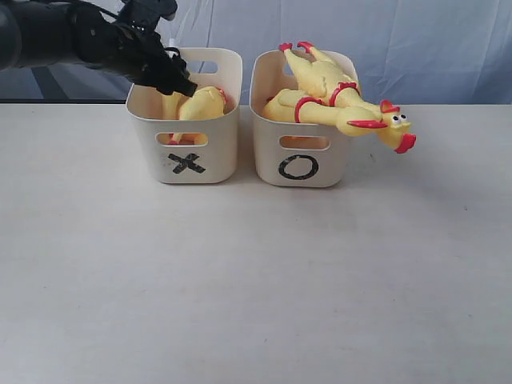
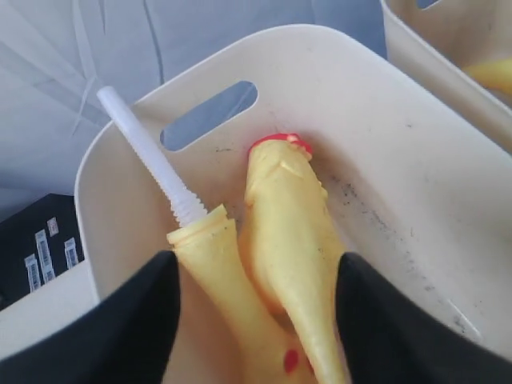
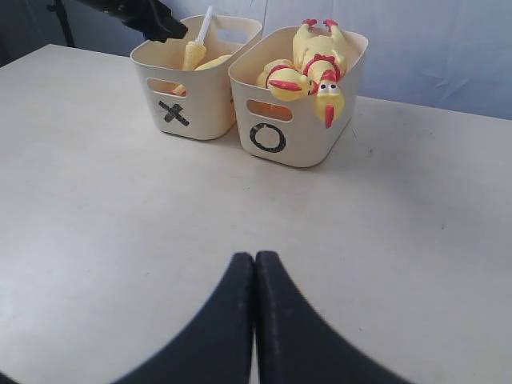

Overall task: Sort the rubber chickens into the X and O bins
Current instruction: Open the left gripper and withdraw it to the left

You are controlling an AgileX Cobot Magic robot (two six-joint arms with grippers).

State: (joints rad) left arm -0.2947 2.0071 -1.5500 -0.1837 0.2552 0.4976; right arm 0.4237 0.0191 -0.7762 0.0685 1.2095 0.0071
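The X bin (image 1: 218, 152) stands left of the O bin (image 1: 330, 164). In the X bin lie a headless yellow chicken (image 2: 288, 216) and a small leg-shaped piece (image 2: 210, 260) with a white stick (image 2: 148, 152). My left gripper (image 2: 258, 260) hangs open over that bin, its fingers on either side of both pieces and gripping neither. Two whole chickens fill the O bin: one (image 1: 320, 76) lies feet up, the other (image 1: 352, 118) has its head hanging over the right rim. My right gripper (image 3: 254, 260) is shut and empty above the bare table, well short of the bins.
The cream table (image 1: 256, 288) spreads out in front of the bins. A pale blue cloth backdrop (image 1: 432, 40) hangs close behind them. The left arm (image 1: 72, 36) reaches in from the upper left.
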